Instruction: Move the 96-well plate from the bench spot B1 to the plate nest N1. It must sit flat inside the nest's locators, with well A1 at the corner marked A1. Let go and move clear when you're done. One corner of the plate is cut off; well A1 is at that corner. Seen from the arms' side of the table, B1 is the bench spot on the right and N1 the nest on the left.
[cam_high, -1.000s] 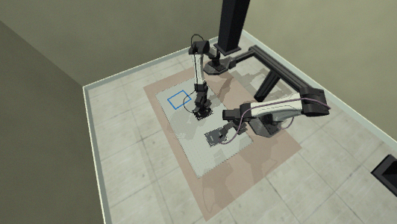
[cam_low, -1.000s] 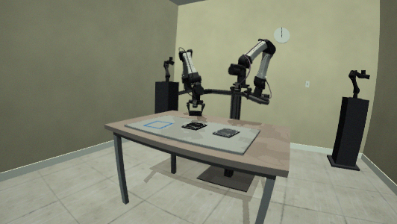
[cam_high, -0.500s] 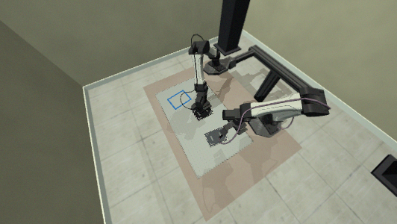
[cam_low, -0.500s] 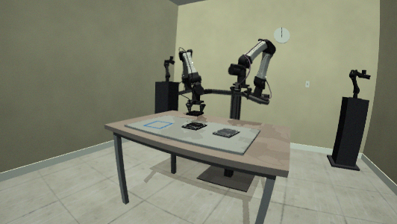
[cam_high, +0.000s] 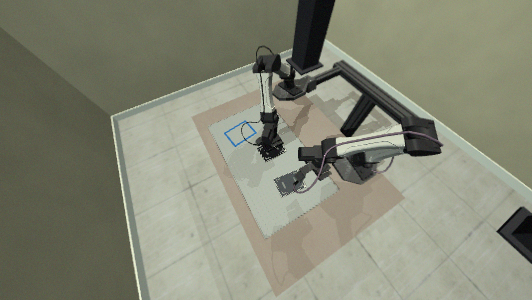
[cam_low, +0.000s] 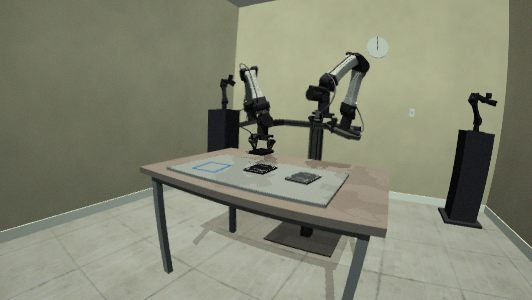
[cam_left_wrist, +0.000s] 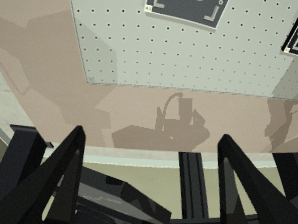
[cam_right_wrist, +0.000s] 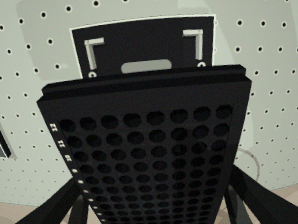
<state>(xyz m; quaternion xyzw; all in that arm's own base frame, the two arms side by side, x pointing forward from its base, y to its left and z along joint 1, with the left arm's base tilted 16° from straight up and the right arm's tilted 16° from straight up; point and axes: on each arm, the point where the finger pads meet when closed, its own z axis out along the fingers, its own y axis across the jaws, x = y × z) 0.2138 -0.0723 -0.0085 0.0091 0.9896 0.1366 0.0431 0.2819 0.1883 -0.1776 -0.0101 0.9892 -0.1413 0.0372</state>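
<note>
Where the top view reaches its centre, the right gripper (cam_high: 270, 146) (cam_low: 261, 144) (cam_right_wrist: 153, 173) is over the pegboard (cam_high: 250, 185) (cam_low: 240, 182) (cam_left_wrist: 150, 55) (cam_right_wrist: 30, 35), right of the blue outline (cam_high: 230, 139) (cam_low: 216, 163). In the exterior view, it holds the black 96-well plate (cam_high: 269, 149) (cam_low: 261, 151) (cam_right_wrist: 150, 145) above the board, left of centre. From the left wrist, the left gripper (cam_high: 311, 179) (cam_low: 324, 122) (cam_left_wrist: 153, 135) has its jaws apart, with a grey nest (cam_high: 281, 186) (cam_low: 303, 178) (cam_left_wrist: 187, 11) at top centre. In the right wrist view, jaws clamp the plate, its far edge overlapping a black nest base (cam_right_wrist: 150, 42) at upper centre.
</note>
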